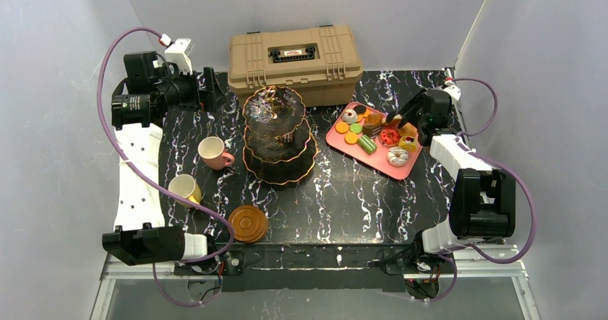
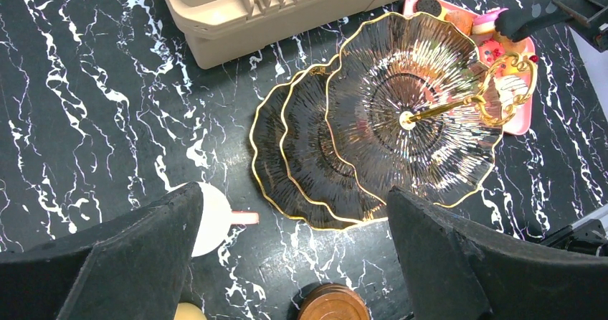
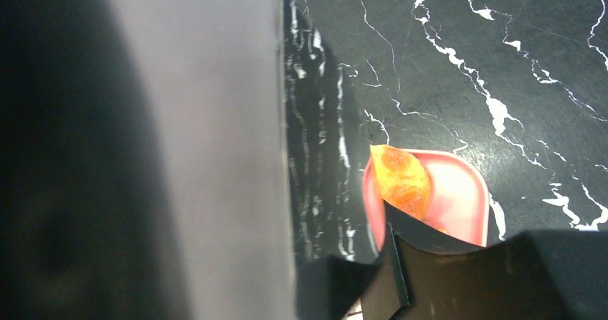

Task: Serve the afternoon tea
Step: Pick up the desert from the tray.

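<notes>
Your left gripper (image 2: 294, 201) holds its black fingers wide apart, facing the three-tier black scalloped stand with gold rims (image 2: 401, 119). Your right gripper (image 1: 410, 110) hangs over small colourful pastries (image 1: 367, 144) on the pink rectangular tray (image 1: 378, 161); you cannot tell whether its fingers are apart or together.

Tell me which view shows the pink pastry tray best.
Top external: nearly the whole pink tray with its pastries. Left wrist catches only part beyond the stand; right wrist only a corner with one orange pastry.

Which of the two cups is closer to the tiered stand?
The pink cup, just left of the stand; the yellow cup sits farther away, nearer the arms' bases.
</notes>
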Available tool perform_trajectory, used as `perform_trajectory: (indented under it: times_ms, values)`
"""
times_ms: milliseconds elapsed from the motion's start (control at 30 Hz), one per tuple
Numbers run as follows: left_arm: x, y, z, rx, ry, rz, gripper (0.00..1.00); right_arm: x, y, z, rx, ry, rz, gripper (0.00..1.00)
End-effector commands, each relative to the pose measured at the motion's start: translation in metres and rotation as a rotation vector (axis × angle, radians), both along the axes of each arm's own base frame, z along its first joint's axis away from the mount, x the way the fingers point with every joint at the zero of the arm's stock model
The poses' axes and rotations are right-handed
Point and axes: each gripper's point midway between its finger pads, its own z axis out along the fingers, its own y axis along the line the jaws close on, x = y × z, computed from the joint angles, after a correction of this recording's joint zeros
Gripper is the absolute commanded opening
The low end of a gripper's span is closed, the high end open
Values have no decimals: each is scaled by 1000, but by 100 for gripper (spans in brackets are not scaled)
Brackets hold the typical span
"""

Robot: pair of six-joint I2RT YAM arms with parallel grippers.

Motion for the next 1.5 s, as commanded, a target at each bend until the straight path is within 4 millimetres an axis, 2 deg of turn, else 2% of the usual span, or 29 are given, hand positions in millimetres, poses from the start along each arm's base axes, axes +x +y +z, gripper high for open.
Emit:
perform_trajectory:
  times_ms: [0, 233, 333, 467, 633, 900, 1000, 1133, 1200, 1300, 1467]
  values:
    - [-8, -2, 5, -9, -12, -20, 98, 19, -3, 29, 10, -96, -23, 66]
    - [-10, -3, 3, -6, -12, -24, 98, 21, -4, 30, 16, -99, -30, 66]
    - [-10, -2, 2, -3, -11, -22, 98, 19, -5, 27, 20, -89, -38, 61]
    - [-10, -2, 1, -4, -10, -24, 98, 17, -4, 24, 22, -82, -36, 43]
    - [-11, -2, 2, -3, -14, -25, 98, 14, -4, 34, 6, -100, -25, 19]
    - [-10, -4, 4, -11, -20, -25, 98, 6, -1, 65, -14, -168, 8, 2]
    - [-9, -4, 5, -13, -22, -24, 98, 5, -1, 68, -14, -170, 12, 1]
    - [-11, -3, 7, -10, -27, -24, 98, 3, 0, 62, -6, -152, 14, 2]
    - [-11, -4, 6, -9, -26, -25, 98, 3, 1, 58, 2, -146, 15, 10]
    - [-11, -4, 6, -10, -24, -25, 98, 2, 3, 53, -8, -133, -3, 17]
    - [-11, -4, 6, -12, -26, -27, 98, 2, 8, 54, -35, -134, -47, 27]
